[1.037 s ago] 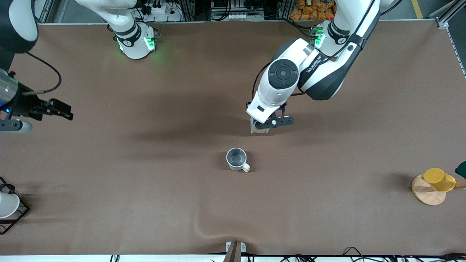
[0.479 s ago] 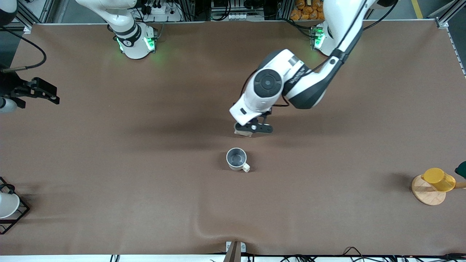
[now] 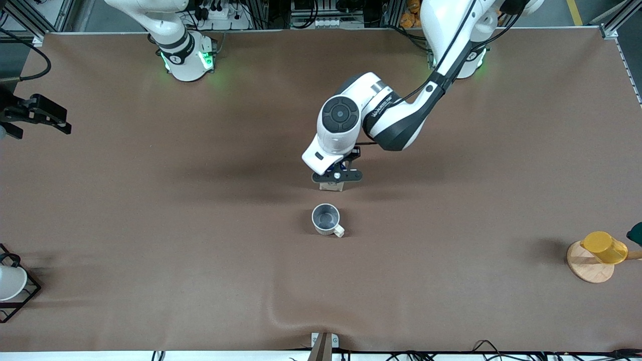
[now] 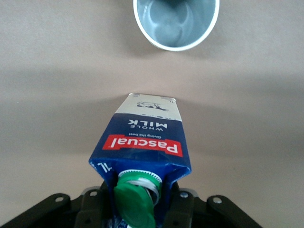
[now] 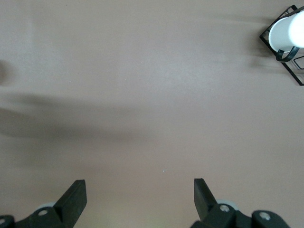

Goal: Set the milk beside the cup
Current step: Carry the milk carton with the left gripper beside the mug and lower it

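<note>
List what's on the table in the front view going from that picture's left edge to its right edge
White cup in the black wire rack → milk held in the left hand, over the table and directly above the off-white cup in the picture, so their order is unclear → yellow cup on the wooden disc.

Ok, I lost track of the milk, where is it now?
The milk is held in the left end effector near the table's middle, just farther from the front camera than the cup, not touching it.
</note>
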Controlling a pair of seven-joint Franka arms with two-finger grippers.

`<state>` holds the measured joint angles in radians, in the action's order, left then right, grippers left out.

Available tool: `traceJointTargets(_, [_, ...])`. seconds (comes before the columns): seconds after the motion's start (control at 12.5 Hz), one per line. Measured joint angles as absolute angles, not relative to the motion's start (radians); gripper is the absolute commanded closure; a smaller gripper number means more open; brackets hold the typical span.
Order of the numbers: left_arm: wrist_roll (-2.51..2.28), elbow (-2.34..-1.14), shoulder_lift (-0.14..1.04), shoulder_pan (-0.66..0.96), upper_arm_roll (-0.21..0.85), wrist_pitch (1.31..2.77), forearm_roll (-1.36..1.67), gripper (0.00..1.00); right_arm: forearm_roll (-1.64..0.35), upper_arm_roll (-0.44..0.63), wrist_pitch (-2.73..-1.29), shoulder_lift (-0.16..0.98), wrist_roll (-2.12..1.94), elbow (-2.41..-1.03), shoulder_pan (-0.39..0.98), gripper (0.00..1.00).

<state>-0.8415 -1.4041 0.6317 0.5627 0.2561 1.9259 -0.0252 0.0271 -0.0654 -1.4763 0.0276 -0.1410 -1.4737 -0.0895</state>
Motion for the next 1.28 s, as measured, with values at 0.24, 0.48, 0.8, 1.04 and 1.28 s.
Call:
traceJointTargets(0.24, [-0.845, -1.389, 0.637, 0.565, 0.235, 1.926, -0.025, 0.54, 0.027, -0.065, -1.474, 0.030, -0.100, -1.489, -0.091, 0.00])
traceJointTargets(0.48, [-0.845, -1.385, 0.639, 0.564, 0.225, 1.940, -0.025, 0.54, 0.027, -0.065, -1.476, 0.034, -0.089, -1.501, -0.091, 0.00])
traceJointTargets(0.8, [-0.847, -1.382, 0.649, 0.565, 0.224, 1.974, -0.025, 0.52, 0.027, -0.065, -1.476, 0.035, -0.086, -1.516, -0.092, 0.00])
traceJointTargets(1.04, [-0.847, -1.381, 0.652, 0.566, 0.225, 1.980, -0.025, 0.14, 0.026, -0.066, -1.479, 0.035, -0.086, -1.524, -0.095, 0.00])
traceJointTargets(1.28, [-0.847, -1.381, 0.658, 0.567, 0.225, 1.988, -0.025, 0.00, 0.025, -0.071, -1.482, 0.034, -0.042, -1.530, -0.095, 0.00])
